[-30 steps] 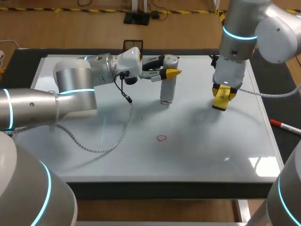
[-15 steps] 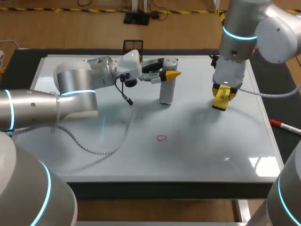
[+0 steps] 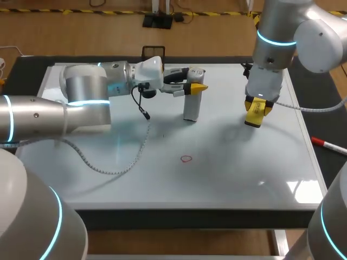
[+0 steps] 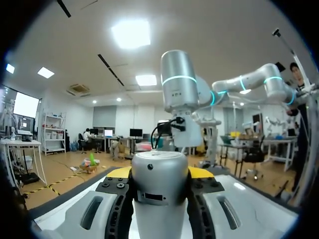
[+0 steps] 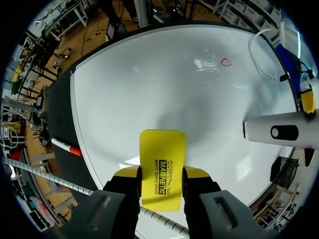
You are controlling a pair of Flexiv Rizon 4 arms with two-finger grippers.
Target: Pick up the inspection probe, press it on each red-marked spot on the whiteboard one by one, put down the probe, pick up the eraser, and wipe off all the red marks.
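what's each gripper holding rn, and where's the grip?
Left gripper: shut on the upright inspection probe, near its top. Right gripper: shut on the yellow eraser, by its side edges at the near end; the rest sticks out ahead.

The left arm (image 3: 49,116) and right arm (image 3: 279,32) are silver-grey tubes with bulbous joints, each ringed by a glowing cyan band. Just behind the left gripper (image 3: 196,85) sit a white block (image 3: 152,70), a loose white ribbed cable (image 3: 108,172) and a short black cable (image 3: 140,103). It and the right gripper (image 5: 161,172) have black screwed fingers, grey housings and yellow tips.
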